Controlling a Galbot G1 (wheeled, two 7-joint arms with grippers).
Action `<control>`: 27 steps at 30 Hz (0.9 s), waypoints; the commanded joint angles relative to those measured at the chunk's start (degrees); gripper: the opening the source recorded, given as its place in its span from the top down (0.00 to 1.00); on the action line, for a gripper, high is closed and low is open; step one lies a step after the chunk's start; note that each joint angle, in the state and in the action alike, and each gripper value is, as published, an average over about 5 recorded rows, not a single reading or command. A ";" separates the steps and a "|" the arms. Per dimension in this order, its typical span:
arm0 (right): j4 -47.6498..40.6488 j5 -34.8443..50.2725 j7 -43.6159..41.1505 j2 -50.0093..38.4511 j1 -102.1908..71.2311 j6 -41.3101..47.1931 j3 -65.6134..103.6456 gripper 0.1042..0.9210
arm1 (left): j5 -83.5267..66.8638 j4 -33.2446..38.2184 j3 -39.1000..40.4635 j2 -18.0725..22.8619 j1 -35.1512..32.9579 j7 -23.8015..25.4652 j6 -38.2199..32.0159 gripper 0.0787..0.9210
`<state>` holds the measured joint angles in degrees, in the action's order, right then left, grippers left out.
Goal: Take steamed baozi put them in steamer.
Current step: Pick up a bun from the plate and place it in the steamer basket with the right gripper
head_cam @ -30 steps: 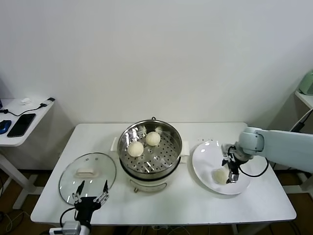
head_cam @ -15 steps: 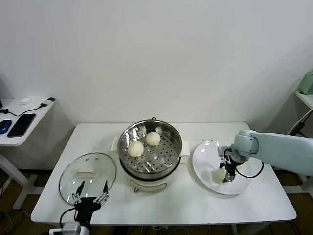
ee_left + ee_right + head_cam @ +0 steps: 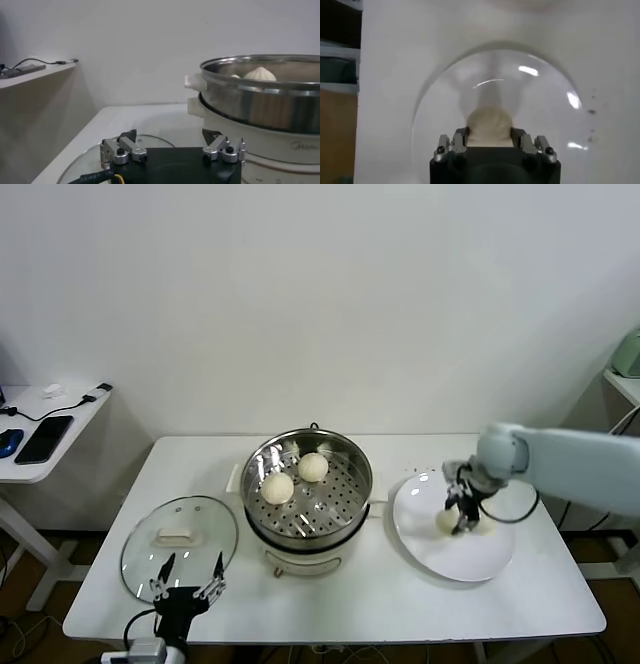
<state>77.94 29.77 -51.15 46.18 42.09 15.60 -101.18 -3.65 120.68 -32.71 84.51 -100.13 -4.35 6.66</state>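
At right of frame, the right gripper point(image 3: 462, 517) has its fingers clamped on a baozi point(image 3: 489, 126) above the white plate point(image 3: 430, 549). At lower left, the left gripper point(image 3: 186, 577) hangs over the glass lid point(image 3: 150, 542), fingers apart.

A plain white wall point(image 3: 330, 294) stands behind the white tabletop point(image 3: 420, 594). A small side table point(image 3: 45, 459) on the left carries a phone point(image 3: 43, 439) and a cable point(image 3: 50, 412).

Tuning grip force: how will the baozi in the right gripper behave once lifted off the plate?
Probably soft: the baozi looks like smooth dough, so the shut right gripper may dent it. Likely light for its bulk. Round, so it could roll on the glossy plate if it slips; another bun lies beside it.
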 commanded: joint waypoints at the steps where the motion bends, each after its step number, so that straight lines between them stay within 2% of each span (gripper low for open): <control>1: 0.06 4.69 -10.97 11.89 26.92 -16.13 -5.12 0.41 | 0.01 0.87 0.06 -0.10 -0.08 0.06 0.11 0.12; 9: 4.96 3.10 -11.36 26.18 26.42 -31.83 5.25 0.41 | -0.02 1.18 0.15 -0.15 -0.22 -0.01 0.04 0.12; 15: 7.76 -8.76 -9.80 32.52 17.98 -42.48 9.84 0.41 | -0.48 1.52 -0.49 -0.36 -0.56 -0.17 -0.15 0.12; 20: 6.53 -19.19 -6.68 34.24 9.00 -45.15 10.64 0.41 | -0.74 1.58 -0.80 -0.37 -0.85 -0.32 -0.30 0.12; 27: 3.32 -26.08 -2.13 34.23 1.06 -44.69 9.25 0.41 | -0.90 1.40 -1.28 -0.51 -0.91 -0.45 -0.40 0.12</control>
<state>82.60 16.10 -57.30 75.33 52.99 -22.37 -93.66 -4.46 122.22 -33.83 84.12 -101.06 -4.77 6.29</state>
